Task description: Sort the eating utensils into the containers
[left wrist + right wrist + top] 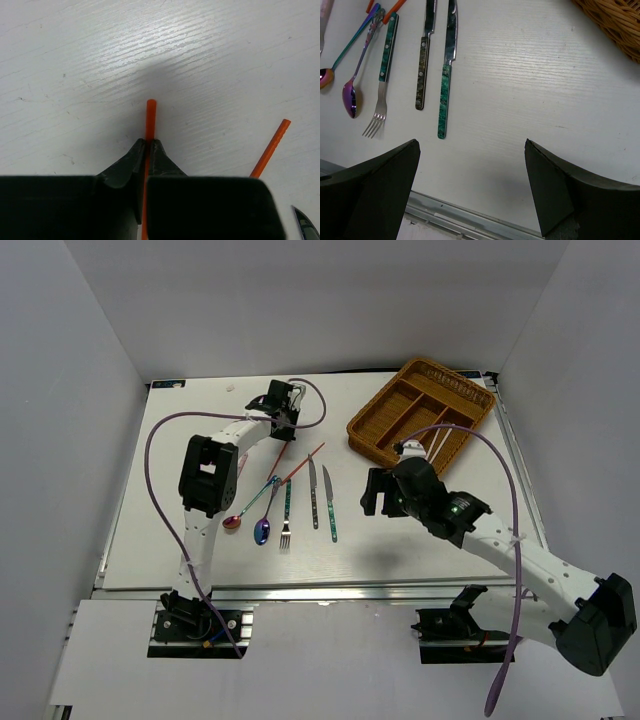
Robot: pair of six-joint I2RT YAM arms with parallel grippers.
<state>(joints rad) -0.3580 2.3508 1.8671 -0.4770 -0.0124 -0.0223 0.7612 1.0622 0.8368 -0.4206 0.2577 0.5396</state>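
1. The left claw (149, 146) was shut tight on one orange chopstick (150, 115). The tip poked out past its fingers, low over the table (75, 60). So the step looked like picking up that stick. I could not tell if it was off the table yet.
2. A second orange chopstick (270, 148) lay just beside it. A teal knife (445, 100), a dark knife (422, 75), a fork (382, 85) and a purple spoon (351, 97) lay in a row nearby.
3. The right claw (471, 150) was wide open and held nothing. It hung over the table near the knives.
4. Next, I think the left arm must lift the stick, carry it across to the wicker tray (400, 405) and drop it in a long slot. That saves a long reach.
5. The table was white with fine wood lines. White walls stood around it.
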